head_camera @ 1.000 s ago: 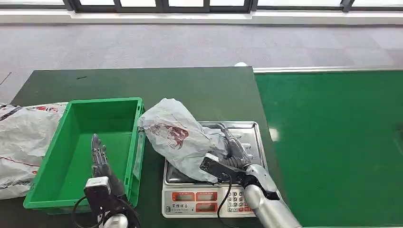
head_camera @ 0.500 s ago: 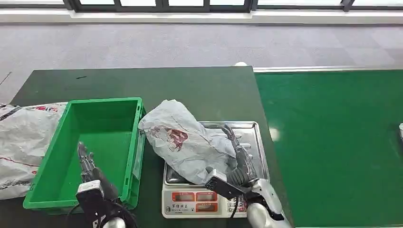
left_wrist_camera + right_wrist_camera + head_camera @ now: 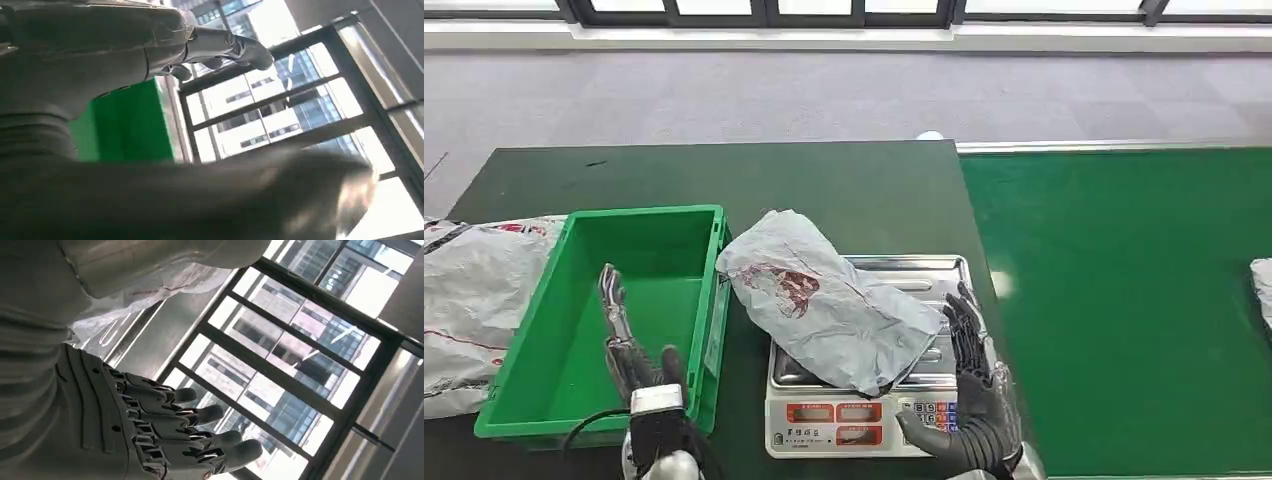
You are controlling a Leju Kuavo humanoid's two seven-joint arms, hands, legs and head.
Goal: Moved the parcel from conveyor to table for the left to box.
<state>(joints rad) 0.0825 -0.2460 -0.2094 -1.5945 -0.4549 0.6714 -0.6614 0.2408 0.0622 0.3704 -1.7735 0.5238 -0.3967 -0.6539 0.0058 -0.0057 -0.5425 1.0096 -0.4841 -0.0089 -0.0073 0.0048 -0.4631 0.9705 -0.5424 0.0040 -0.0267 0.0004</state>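
A dark green table (image 3: pixel 724 175) fills the left and middle of the head view, and a brighter green conveyor (image 3: pixel 1124 300) runs along its right edge. Near the table's front edge sits a silver weighing scale (image 3: pixel 944 275) with a red display panel and a keypad. A grey plastic parcel (image 3: pixel 824 300) with a red printed mark lies across the scale's steel platform, its upper end hanging off the platform's left side toward a green plastic box (image 3: pixel 584 300), just beside the box's right wall. The box stands at the table's front left, and its inside looks bare green. To the left of the box, at the table's left edge, lies another grey printed bag (image 3: pixel 469 300). A further pale bag (image 3: pixel 1262 285) lies at the far right edge of the conveyor. The robot's right hand (image 3: pixel 974 400) is raised upright at the scale's front right corner, fingers straight and spread, holding nothing and apart from the parcel. The robot's left hand (image 3: pixel 629 345) rises over the front of the green box, fingers extended upward and slightly apart, also holding nothing. Beyond the table lies grey carpeted floor (image 3: pixel 844 95), with a window frame along the top.
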